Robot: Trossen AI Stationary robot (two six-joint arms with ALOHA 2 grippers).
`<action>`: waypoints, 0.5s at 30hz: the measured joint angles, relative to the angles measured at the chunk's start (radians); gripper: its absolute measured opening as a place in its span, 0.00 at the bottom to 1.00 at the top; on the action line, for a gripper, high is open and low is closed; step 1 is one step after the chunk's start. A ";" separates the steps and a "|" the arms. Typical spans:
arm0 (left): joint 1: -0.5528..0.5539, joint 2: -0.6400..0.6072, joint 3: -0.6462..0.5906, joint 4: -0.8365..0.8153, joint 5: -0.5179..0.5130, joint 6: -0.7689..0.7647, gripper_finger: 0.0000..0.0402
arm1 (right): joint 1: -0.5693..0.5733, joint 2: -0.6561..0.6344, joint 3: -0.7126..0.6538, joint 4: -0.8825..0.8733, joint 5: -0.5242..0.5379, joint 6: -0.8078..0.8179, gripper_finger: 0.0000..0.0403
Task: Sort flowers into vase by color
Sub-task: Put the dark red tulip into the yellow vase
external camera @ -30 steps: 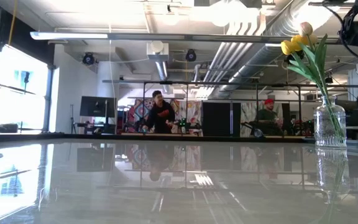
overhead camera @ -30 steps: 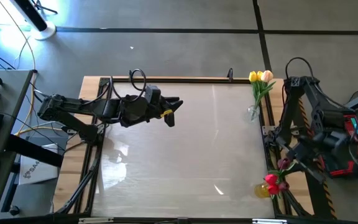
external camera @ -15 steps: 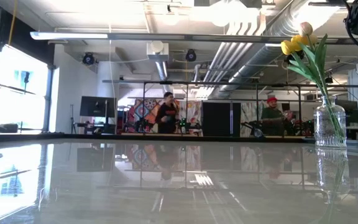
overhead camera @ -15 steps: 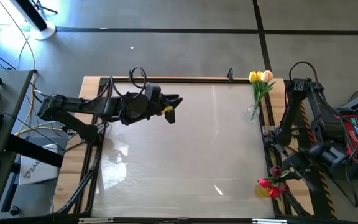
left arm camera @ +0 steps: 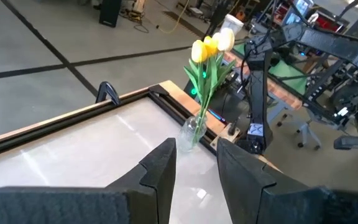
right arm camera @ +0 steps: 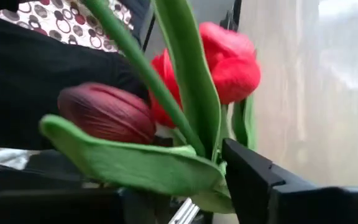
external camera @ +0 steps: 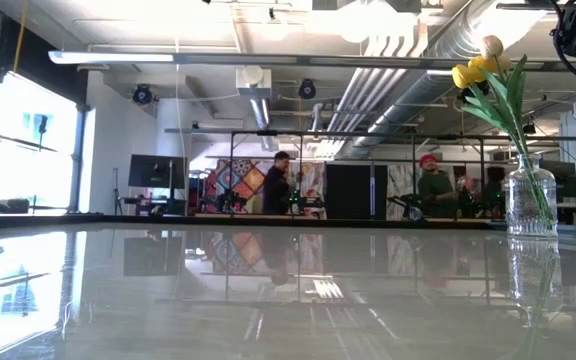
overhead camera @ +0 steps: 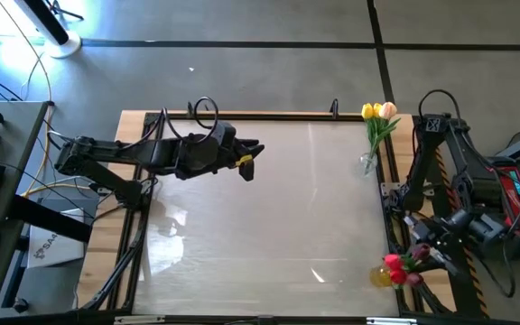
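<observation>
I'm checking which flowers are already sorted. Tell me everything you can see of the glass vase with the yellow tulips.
The glass vase is small, clear and bulbous with a narrow neck. It stands upright on the table's far right edge, by the wooden border. It holds the tulips, yellow heads and one pale peach, on leafy green stems that lean slightly. No gripper touches it; its reflection shows in the glossy tabletop.
</observation>
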State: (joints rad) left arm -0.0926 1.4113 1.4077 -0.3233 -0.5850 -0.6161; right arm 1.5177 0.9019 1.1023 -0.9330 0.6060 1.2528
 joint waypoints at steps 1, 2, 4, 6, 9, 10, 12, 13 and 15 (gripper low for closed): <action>0.000 0.000 0.000 -0.001 0.000 0.002 0.26 | 0.000 0.000 0.000 -0.001 -0.016 0.020 0.31; -0.001 0.002 0.000 -0.002 0.000 0.005 0.26 | 0.000 0.000 0.002 -0.003 -0.034 0.038 0.32; -0.002 0.005 0.000 -0.004 0.000 0.007 0.26 | 0.000 0.000 0.017 -0.001 -0.080 0.081 0.32; -0.006 0.007 0.000 -0.007 0.000 0.012 0.26 | 0.000 0.000 0.041 -0.008 -0.119 0.121 0.32; -0.007 0.010 0.000 -0.007 -0.001 0.017 0.26 | 0.000 0.000 0.089 -0.028 -0.154 0.158 0.32; -0.007 0.011 0.000 -0.010 0.000 0.018 0.26 | 0.001 0.000 0.106 -0.035 -0.154 0.162 0.32; -0.011 0.014 -0.001 -0.022 0.003 0.018 0.26 | 0.001 0.000 0.139 -0.048 -0.154 0.161 0.32; -0.013 0.017 -0.001 -0.022 0.003 0.018 0.26 | 0.001 0.000 0.155 -0.058 -0.153 0.162 0.32; -0.016 0.022 -0.001 -0.021 0.004 0.018 0.26 | 0.001 0.000 0.181 -0.078 -0.144 0.162 0.32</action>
State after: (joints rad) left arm -0.1085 1.4338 1.4071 -0.3446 -0.5812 -0.5983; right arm 1.5185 0.9023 1.2835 -1.0110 0.4623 1.4143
